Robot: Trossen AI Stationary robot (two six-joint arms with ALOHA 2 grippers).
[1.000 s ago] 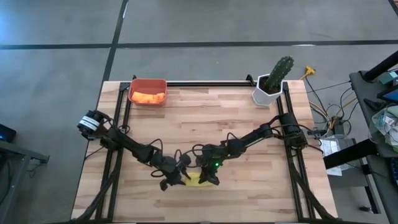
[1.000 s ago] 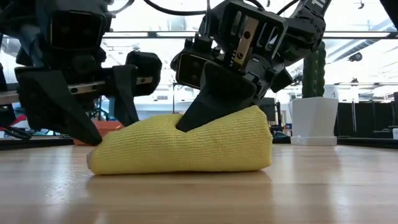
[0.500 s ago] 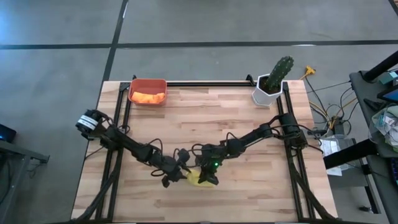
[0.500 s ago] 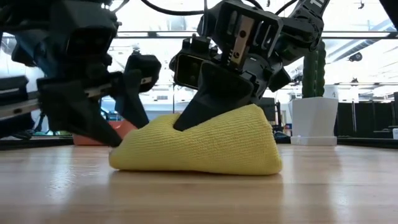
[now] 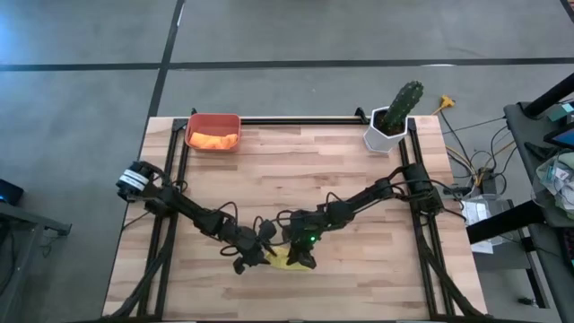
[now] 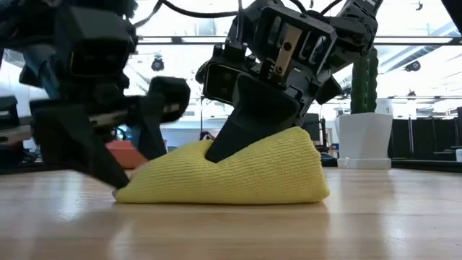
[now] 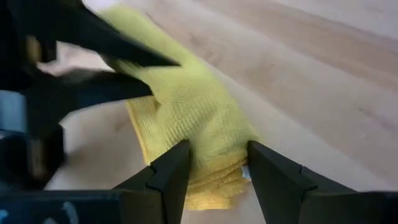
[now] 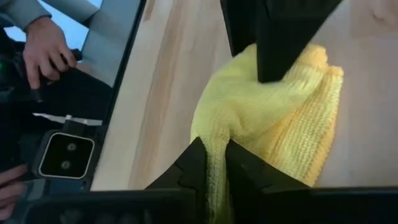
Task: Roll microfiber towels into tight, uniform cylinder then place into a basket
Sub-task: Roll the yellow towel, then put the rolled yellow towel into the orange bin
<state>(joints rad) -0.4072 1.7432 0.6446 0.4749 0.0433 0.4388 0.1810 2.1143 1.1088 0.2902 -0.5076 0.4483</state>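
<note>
High view: yellow towel (image 5: 285,258) at table's (image 5: 296,170) near edge, between both grippers; basket (image 5: 213,131) far left, holding orange towel (image 5: 213,140)

Low view: right gripper (image 6: 229,144) pressed into towel top

Left wrist view: left gripper (image 7: 214,163) fingers apart, straddling towel end

Right wrist view: fingers pinching a towel fold

Bright backlit windows in low view, motion-blurred left arm, soft wrist views

high: straight down, far, whole table (image 5: 359,179). low: table-level, close. wrist cams: tight on yellow towel (image 6: 231,173), which all four views share
</note>
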